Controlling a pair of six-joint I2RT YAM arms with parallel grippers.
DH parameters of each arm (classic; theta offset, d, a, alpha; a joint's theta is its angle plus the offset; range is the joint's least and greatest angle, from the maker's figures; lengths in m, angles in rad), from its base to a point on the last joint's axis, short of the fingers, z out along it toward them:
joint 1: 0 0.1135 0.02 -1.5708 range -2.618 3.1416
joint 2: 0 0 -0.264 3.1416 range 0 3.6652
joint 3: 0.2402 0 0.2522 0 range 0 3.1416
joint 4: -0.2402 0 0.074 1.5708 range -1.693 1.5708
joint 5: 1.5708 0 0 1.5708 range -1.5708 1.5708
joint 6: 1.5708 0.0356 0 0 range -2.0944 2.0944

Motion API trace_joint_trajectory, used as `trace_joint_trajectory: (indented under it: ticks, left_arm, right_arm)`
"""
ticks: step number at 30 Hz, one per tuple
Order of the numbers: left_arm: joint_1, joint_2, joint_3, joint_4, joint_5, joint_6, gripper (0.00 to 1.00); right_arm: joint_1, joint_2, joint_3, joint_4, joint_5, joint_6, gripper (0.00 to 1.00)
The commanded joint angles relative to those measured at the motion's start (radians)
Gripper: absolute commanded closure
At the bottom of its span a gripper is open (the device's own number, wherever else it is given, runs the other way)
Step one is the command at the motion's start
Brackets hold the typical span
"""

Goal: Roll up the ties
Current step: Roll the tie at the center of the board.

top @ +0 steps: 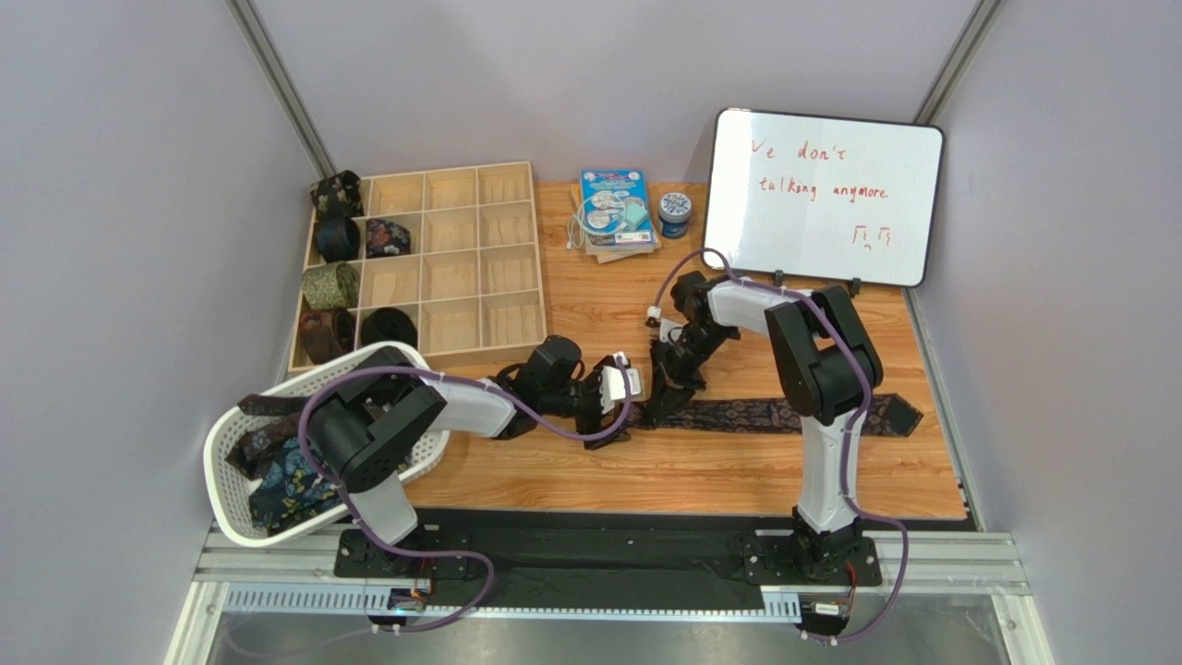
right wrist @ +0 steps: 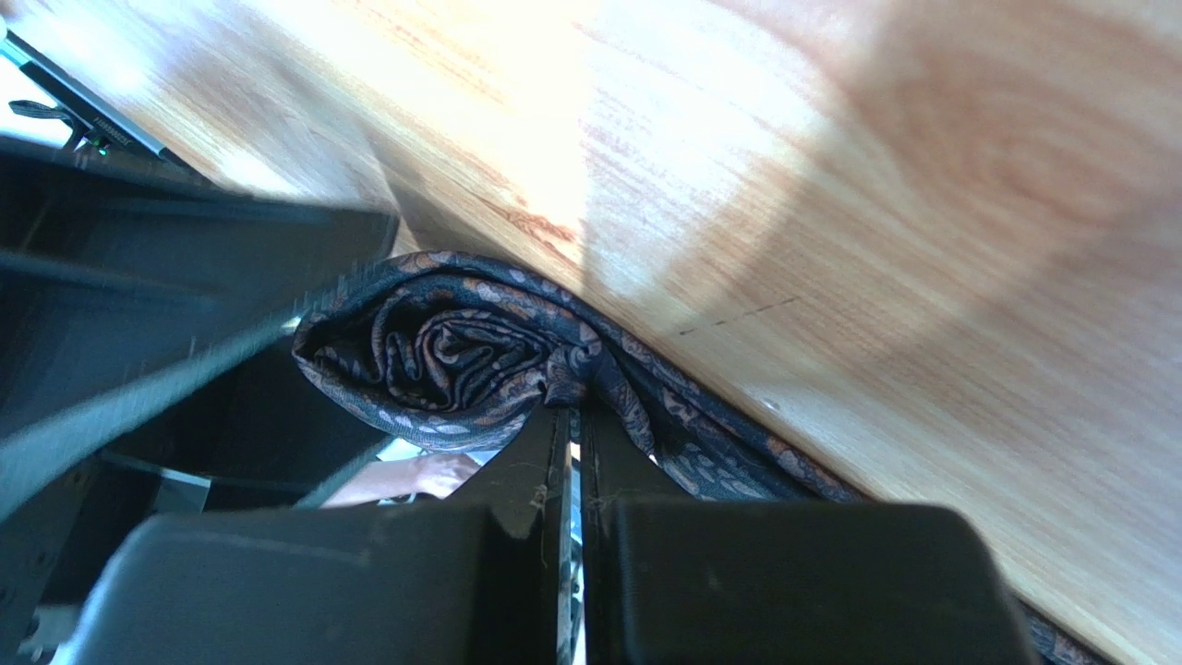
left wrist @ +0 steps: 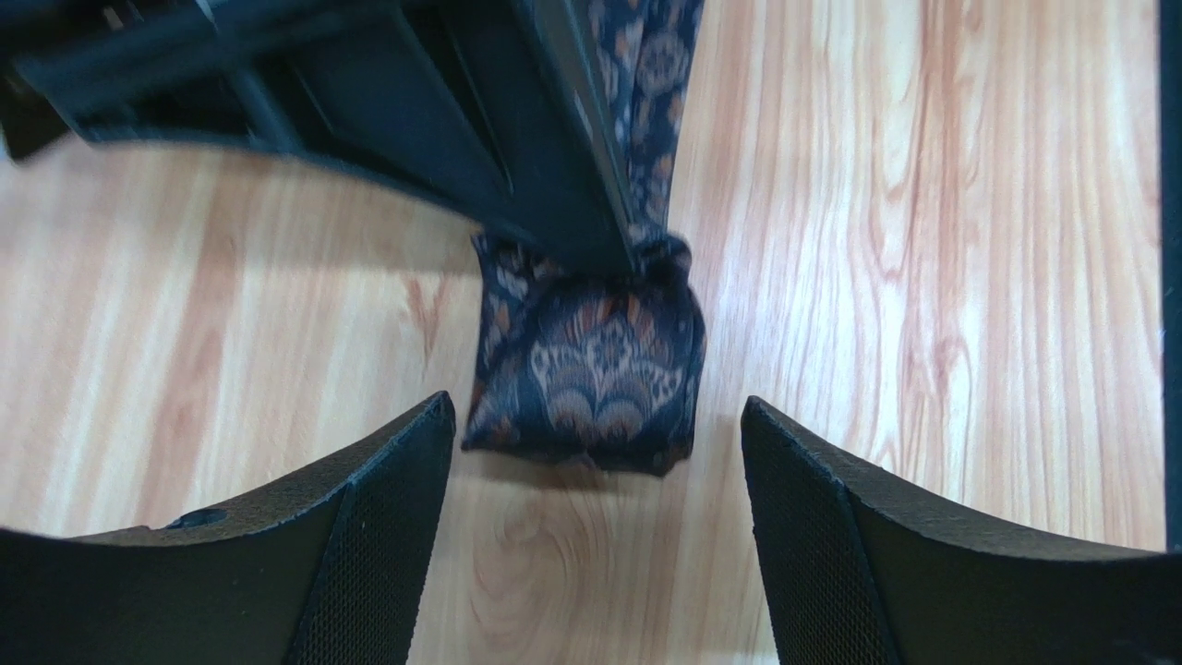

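Tightly the right gripper point(right wrist: 572, 416) pinched the tie's point(top: 756, 413) roll; its tail ran toward three o'clock, left gripper point(left wrist: 597, 410) wide open.

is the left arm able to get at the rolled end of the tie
Probably yes: the left gripper is open, facing the rolled end of the tie across the table. The right gripper, shut on the tie behind it, crowds that side.

Dark patterned tie point(top: 735, 413) flat on the table point(top: 624, 478) — left gripper point(top: 620, 392) and right gripper point(top: 670, 374) at one end
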Motion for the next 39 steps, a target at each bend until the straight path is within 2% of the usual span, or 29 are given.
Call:
trace_joint_trajectory:
  ticks: [1,2,6,9,11,12,18,21,23,24,25,26,29,36,37,39]
  left_arm:
    - [0.003,0.011,0.003,0.177,0.094,-0.053,0.21]
    - [0.001,0.02,0.009,0.187,0.091,-0.059,0.24]
    - [0.003,0.045,0.04,0.222,0.077,-0.053,0.44]
    - [0.001,0.049,0.069,0.178,0.09,-0.025,0.5]
    - [0.0,0.063,0.094,0.132,0.081,0.001,0.48]
    - [0.0,0.08,0.112,0.09,0.082,0.013,0.4]
    - [-0.017,0.117,0.112,0.027,0.07,0.085,0.24]
    - [-0.031,0.134,0.121,-0.003,0.012,0.099,0.22]
    - [-0.031,0.14,0.128,-0.014,-0.005,0.096,0.27]
    - [-0.031,0.142,0.132,-0.023,-0.016,0.096,0.38]
    - [-0.031,0.14,0.135,-0.03,-0.021,0.094,0.44]
    - [-0.031,0.137,0.137,-0.034,-0.022,0.093,0.58]
    - [-0.031,0.117,0.129,-0.054,-0.002,0.096,0.76]
    - [-0.031,0.092,0.112,-0.109,0.041,0.117,0.89]
    - [-0.029,0.091,0.112,-0.112,0.039,0.116,0.89]
    - [-0.029,0.088,0.105,-0.106,0.027,0.107,0.8]
  right_arm:
    - [-0.004,0.07,-0.003,0.048,0.229,-0.024,1.0]
    - [-0.004,0.075,0.0,0.046,0.226,-0.026,1.0]
    - [-0.005,0.085,0.012,0.037,0.197,-0.032,1.0]
    - [-0.005,0.081,0.017,0.037,0.162,-0.037,1.0]
    - [-0.004,0.076,0.02,0.039,0.133,-0.038,1.0]
    - [-0.004,0.075,0.021,0.037,0.124,-0.04,1.0]
    - [-0.004,0.062,0.021,0.034,0.093,-0.046,1.0]
    - [-0.005,0.052,0.023,0.031,0.071,-0.052,1.0]
    - [-0.004,0.047,0.026,0.029,0.064,-0.053,1.0]
    - [-0.004,0.044,0.026,0.023,0.058,-0.052,1.0]
    - [-0.004,0.044,0.027,0.022,0.047,-0.052,1.0]
    - [-0.004,0.041,0.026,0.02,0.041,-0.053,1.0]
    - [-0.004,0.018,0.032,0.016,0.024,-0.05,1.0]
    - [-0.007,-0.054,0.067,0.019,0.022,-0.04,1.0]
    - [-0.007,-0.054,0.067,0.023,0.047,-0.04,1.0]
    - [-0.007,-0.04,0.06,0.037,0.082,-0.036,1.0]
